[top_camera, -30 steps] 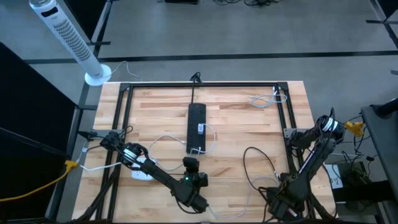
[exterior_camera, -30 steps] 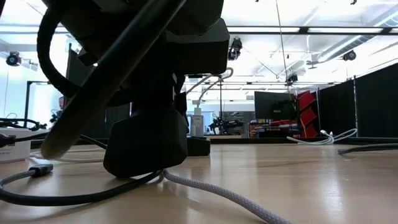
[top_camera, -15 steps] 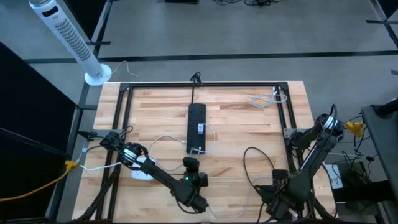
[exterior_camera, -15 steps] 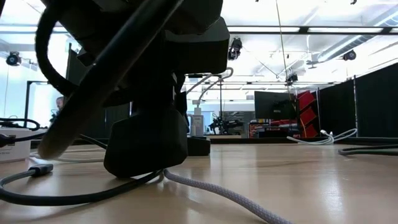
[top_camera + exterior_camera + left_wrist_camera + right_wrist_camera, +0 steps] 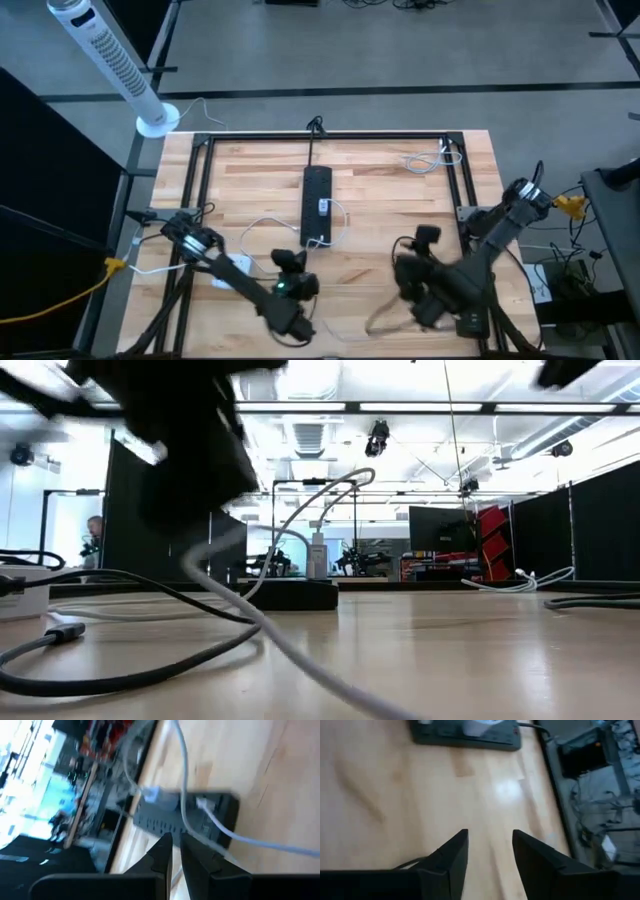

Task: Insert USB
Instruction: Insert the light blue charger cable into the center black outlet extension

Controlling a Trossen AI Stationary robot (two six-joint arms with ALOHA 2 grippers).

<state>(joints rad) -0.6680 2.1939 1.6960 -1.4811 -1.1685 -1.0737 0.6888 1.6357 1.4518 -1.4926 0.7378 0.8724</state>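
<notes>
The black power strip (image 5: 316, 205) lies flat at the middle of the wooden table, its long axis running from the far edge toward the near edge. A white plug (image 5: 323, 207) sits in one of its sockets. A pale USB cable (image 5: 262, 226) loops from the strip's near end across the boards toward the left side. In the left wrist view the cable (image 5: 186, 795) crosses over the strip (image 5: 190, 817).
</notes>
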